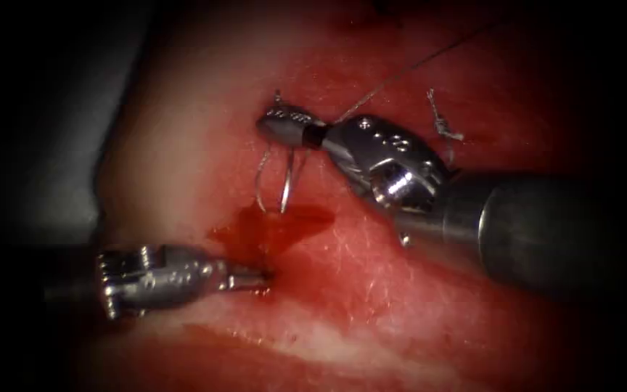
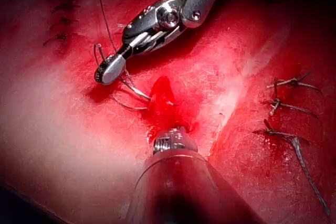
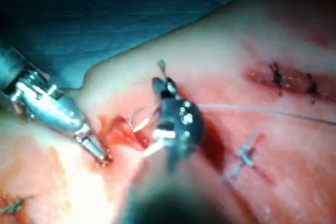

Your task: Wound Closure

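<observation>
Needle (image 1: 287,185) hangs from my right tool (image 1: 279,125), held near one end of its curve; the rest of the arc drops down toward the tissue (image 1: 371,290), tip just above the pool of red fluid (image 1: 277,229). I cannot tell whether the tip touches the surface; the body of the needle is out of the tissue. Right jaws are closed on the needle. In the left wrist view the same tool (image 2: 107,72) shows the needle (image 2: 135,91) curving from its jaws toward the fluid (image 2: 163,103).

Thread (image 1: 408,70) runs from beside the right tool up and away from the pool, a thin taut-looking line. A second fine loop (image 1: 260,181) hangs next to the needle, on the side of the pool's left edge.

Left tool (image 1: 252,279) lies low, its tip at the lower edge of the red fluid, pressed at or into the tissue there. Jaws look closed together; whether they pinch tissue I cannot tell. Right wrist view shows this tool (image 3: 100,153) with its tip at the fluid's edge.

A knotted cut end of thread (image 1: 442,123) stands well to the right of the pool, beyond the right tool's wrist. Finished stitches (image 2: 286,103) sit further off on the tissue.
</observation>
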`<state>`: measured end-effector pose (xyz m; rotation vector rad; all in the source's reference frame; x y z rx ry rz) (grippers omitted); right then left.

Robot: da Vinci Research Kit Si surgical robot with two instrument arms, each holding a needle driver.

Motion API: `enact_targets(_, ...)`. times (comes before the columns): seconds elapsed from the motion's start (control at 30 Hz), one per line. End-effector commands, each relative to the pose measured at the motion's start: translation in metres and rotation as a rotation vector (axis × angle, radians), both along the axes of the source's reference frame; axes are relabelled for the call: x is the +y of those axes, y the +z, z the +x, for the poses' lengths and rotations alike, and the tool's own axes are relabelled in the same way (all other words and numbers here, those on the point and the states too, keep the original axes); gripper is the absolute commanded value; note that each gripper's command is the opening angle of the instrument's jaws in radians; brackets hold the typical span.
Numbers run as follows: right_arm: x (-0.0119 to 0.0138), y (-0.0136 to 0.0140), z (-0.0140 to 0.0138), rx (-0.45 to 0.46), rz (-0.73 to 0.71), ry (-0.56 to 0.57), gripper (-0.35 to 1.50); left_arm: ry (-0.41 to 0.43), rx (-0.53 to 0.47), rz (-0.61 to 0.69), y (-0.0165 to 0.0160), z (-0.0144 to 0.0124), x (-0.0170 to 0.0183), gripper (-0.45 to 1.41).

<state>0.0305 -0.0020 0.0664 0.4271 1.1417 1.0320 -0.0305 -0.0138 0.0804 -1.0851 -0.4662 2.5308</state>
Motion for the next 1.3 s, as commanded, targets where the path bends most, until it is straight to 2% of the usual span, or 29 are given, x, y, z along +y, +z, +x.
enact_targets(0.03, -0.0004, 0.0006, 0.0012, 0.015, 0.03, -0.011, -0.35, 0.001, 0.0, -0.001, 0.0006, -0.0004, -0.0001, -0.23)
enact_targets(0.17, -0.0015, 0.0008, 0.0019, 0.065, 0.119, -0.028, -0.35, 0.002, 0.001, -0.003, 0.0004, 0.0004, 0.0, -0.21)
enact_targets(0.33, -0.0027, 0.0002, 0.0022, 0.065, 0.201, -0.044, -0.35, 0.003, 0.004, -0.008, 0.0003, 0.0015, 0.0002, -0.2)
enact_targets(0.7, -0.007, -0.0017, 0.0019, 0.101, 0.292, -0.098, -0.35, -0.001, 0.01, -0.012, -0.0001, 0.0023, 0.0005, -0.2)
enact_targets(0.77, -0.0071, -0.0019, 0.002, 0.101, 0.292, -0.097, -0.35, -0.001, 0.01, -0.012, -0.0001, 0.0023, 0.0005, -0.18)
enact_targets(0.8, -0.007, -0.0021, 0.002, 0.092, 0.288, -0.083, -0.15, -0.003, 0.012, -0.013, -0.0002, 0.0023, 0.0005, -0.16)
enact_targets(0.83, -0.0067, -0.0022, 0.002, 0.078, 0.278, -0.064, 0.26, -0.003, 0.012, -0.012, -0.0003, 0.0023, 0.0005, -0.11)
enact_targets(0.9, -0.006, -0.0024, 0.0019, 0.078, 0.24, -0.068, 0.76, -0.014, 0.005, -0.014, -0.0007, 0.0023, 0.0006, -0.03)
enact_targets(0.93, -0.0055, -0.0023, 0.0016, 0.077, 0.22, -0.073, 0.94, -0.024, -0.006, -0.016, -0.0009, 0.0023, 0.0006, 0.0)
enact_targets(0.97, -0.0052, -0.0023, 0.0014, 0.076, 0.215, -0.074, 1.04, -0.035, -0.014, -0.02, -0.0011, 0.0022, 0.0006, 0.02)
enact_targets(1.03, -0.0048, -0.002, 0.0008, 0.074, 0.166, -0.102, 1.16, -0.025, -0.067, -0.062, -0.0016, 0.0022, 0.0004, 0.04)
enact_targets(1.13, -0.0047, -0.0018, -0.0005, 0.062, 0.121, -0.115, 1.18, 0.005, -0.162, -0.128, -0.0023, 0.0021, 0.0002, 0.05)
enact_targets(1.3, -0.0043, -0.002, -0.0038, 0.062, 0.12, -0.125, 1.15, 0.04, -0.349, -0.195, -0.0033, 0.0012, -0.0011, 0.27)
